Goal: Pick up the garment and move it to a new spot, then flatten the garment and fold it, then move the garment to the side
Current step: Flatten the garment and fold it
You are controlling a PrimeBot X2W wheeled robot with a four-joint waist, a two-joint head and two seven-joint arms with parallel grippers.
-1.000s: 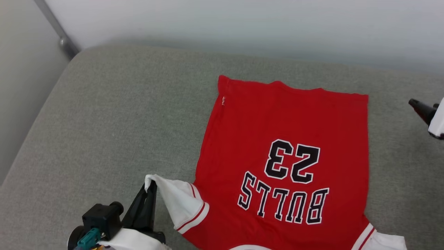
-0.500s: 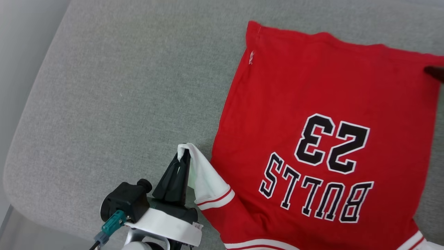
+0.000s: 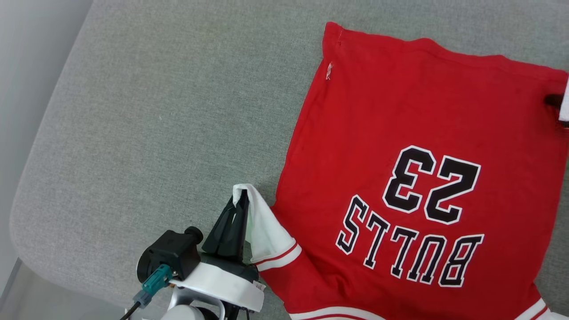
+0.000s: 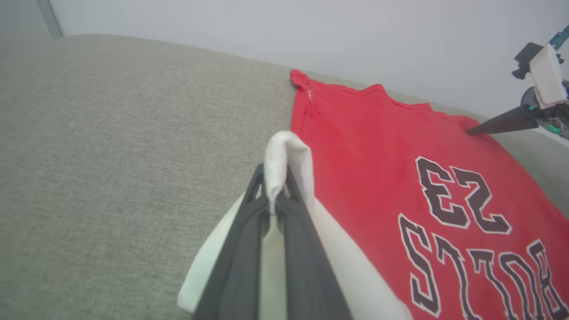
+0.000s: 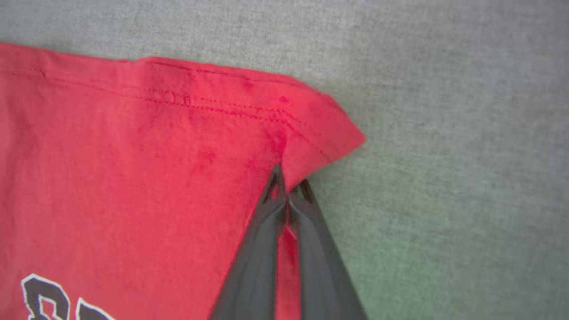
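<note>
The garment [image 3: 409, 124], a red jersey with black "BULLS 23" print facing up, lies spread on a grey cushion [image 3: 155, 111]. My left gripper [image 3: 239, 200] is shut on the tip of its white sleeve [image 3: 266, 231], holding that sleeve up off the cushion; the left wrist view has the white fabric [image 4: 284, 155] pinched between the fingers. At the jersey's far right hem corner, my right gripper [image 5: 286, 180] is shut on the red edge [image 5: 320, 133]. In the head view that gripper [image 3: 553, 101] is a dark tip at the right border.
The grey cushion's rounded left and near edges [image 3: 31, 209] drop to a pale floor. A pale wall [image 4: 311, 31] rises behind the cushion. Bare cushion lies left of the jersey.
The head camera has tilted down and shifted. My right gripper came in from the right and shut on the jersey's hem corner. The left gripper keeps its hold on the sleeve.
</note>
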